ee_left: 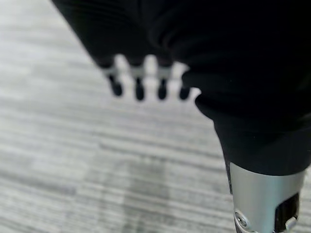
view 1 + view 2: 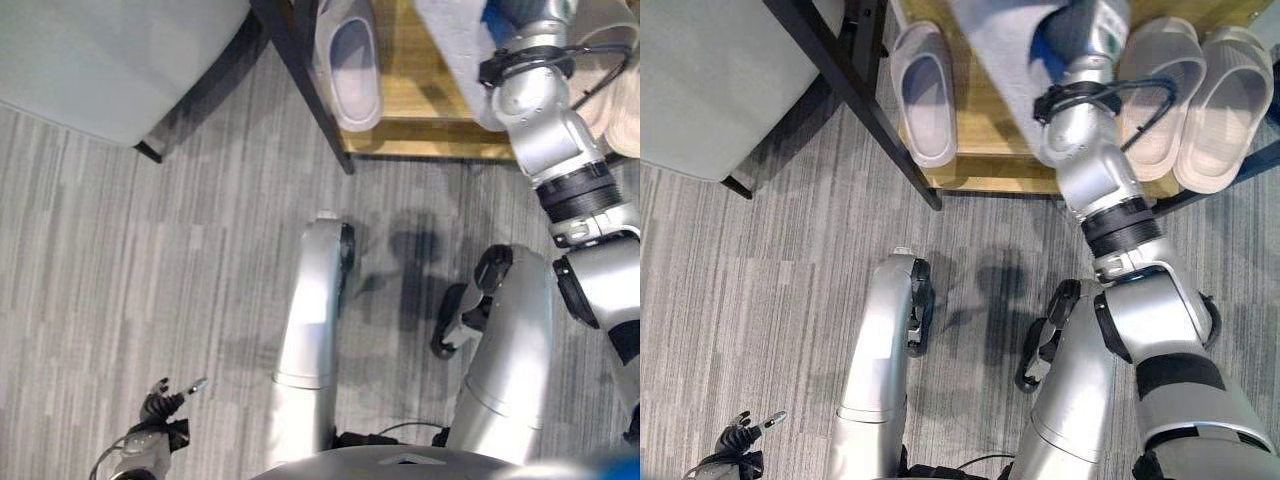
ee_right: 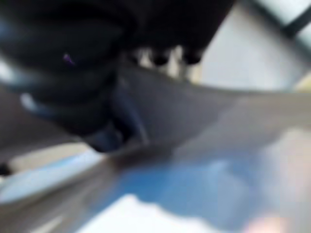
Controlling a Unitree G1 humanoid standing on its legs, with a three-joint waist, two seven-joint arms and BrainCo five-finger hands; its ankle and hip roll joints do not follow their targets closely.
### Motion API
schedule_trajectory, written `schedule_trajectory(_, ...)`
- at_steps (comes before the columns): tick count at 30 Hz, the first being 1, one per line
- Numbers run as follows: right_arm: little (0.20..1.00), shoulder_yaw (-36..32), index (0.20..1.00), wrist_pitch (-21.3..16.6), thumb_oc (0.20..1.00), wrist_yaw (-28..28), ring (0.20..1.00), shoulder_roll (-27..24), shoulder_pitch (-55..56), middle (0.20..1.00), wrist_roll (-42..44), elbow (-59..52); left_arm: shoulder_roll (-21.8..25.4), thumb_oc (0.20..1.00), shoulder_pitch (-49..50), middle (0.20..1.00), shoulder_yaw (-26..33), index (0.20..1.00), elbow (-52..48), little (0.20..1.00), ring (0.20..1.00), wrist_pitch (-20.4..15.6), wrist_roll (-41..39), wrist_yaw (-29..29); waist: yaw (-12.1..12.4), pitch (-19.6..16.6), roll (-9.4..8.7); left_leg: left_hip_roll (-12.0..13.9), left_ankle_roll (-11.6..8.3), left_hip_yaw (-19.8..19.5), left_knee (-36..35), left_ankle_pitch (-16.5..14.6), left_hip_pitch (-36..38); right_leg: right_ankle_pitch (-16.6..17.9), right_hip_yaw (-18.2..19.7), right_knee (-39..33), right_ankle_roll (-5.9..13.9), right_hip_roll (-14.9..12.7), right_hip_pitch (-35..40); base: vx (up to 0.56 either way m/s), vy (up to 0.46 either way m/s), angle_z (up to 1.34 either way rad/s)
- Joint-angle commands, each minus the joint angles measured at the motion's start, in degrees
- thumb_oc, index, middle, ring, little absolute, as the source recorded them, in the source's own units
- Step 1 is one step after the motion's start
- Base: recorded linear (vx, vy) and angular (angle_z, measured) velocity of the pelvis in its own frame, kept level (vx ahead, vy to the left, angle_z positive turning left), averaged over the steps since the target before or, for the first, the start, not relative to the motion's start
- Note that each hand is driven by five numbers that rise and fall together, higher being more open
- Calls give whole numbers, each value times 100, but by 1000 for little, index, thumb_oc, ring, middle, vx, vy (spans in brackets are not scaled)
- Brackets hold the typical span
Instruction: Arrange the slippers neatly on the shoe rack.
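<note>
- Currently I see a grey slipper (image 2: 924, 95) on the wooden shoe rack (image 2: 990, 160), long axis front-to-back, opening facing up.
- Beige pair (image 2: 1195, 95) lies parallel, side by side.
- Right hand (image 3: 165, 53) over a grey slipper (image 3: 184, 111); fingers nearly closed.
- Left hand (image 1: 146, 82) low over floor (image 2: 150, 260), fingers straight, empty.

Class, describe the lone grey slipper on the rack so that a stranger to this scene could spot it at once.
Find the wooden shoe rack at the top of the head views, standing on the grey striped floor. On its shelf, by the black post at the robot's left end, lies the grey slipper. It lies alone and is grey, unlike the beige pair side by side at the other end.
</note>
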Motion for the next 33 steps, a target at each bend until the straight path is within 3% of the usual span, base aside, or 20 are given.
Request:
schedule_trajectory(1, 200, 112, 200, -151, 200, -215, 200, 220, -707, 200, 396, -470, 115, 1000, -92, 1000, -204, 1000, 122, 1000, 1000, 99, 27, 134, 214, 407, -15, 10, 251, -172, 189, -914, 485, 194, 229, -293, -195, 163, 26, 0, 0, 0)
schedule_trajectory(3, 200, 104, 200, -99, 200, -166, 200, 360, -805, 200, 734, -395, 137, 1000, -202, 1000, -183, 1000, 205, 1000, 1000, 181, -36, 200, 196, 407, -2, 2, 256, -188, 246, -933, 485, 184, 226, -252, -206, 168, 26, 8, 16, -10)
schedule_trajectory(8, 200, 191, 200, -473, 200, -211, 200, 540, -936, 200, 1583, -46, 91, 1000, -269, 1000, -199, 1000, 319, 1000, 1000, 220, -63, 258, 182, 407, -31, -1, 255, -158, 297, -964, 485, 174, 253, -210, -220, 190, 26, 9, 11, -7)
schedule_trajectory(12, 200, 303, 200, -587, 200, -146, 200, 496, -993, 200, 1752, -25, 69, 1000, -301, 1000, -181, 1000, 354, 1000, 1000, 229, -74, 288, 157, 407, -70, 4, 250, -143, 310, -980, 485, 163, 267, -197, -226, 193, 26, 13, 0, 0)
schedule_trajectory(13, 200, 1415, 200, -1375, 200, 622, 200, -973, -1662, 200, 2613, 979, 666, 1000, 888, 1000, 183, 1000, -1669, 1000, 1000, -430, -715, -74, 271, 407, 49, 76, -21, -622, 433, -709, 485, -60, 548, 285, -77, 101, 26, 51, 2, -1)
schedule_trajectory(22, 200, 1109, 200, -1347, 200, 465, 200, -903, -1771, 200, 2687, 1301, 607, 1000, 633, 1000, 192, 1000, -1032, 1000, 1000, -453, -709, -131, 305, 407, 19, 64, -38, -589, 530, -781, 485, -30, 619, 337, -7, 68, 26, 12, 8, 6)
schedule_trajectory(33, 200, 1249, 200, -1231, 200, 626, 200, -660, -1956, 200, 2828, 1983, 547, 1000, 524, 1000, 94, 1000, -628, 1000, 1000, -372, -675, -251, 381, 407, 9, 61, -64, -512, 515, -833, 485, 10, 699, 341, 35, 51, 26, 16, 29, 2)
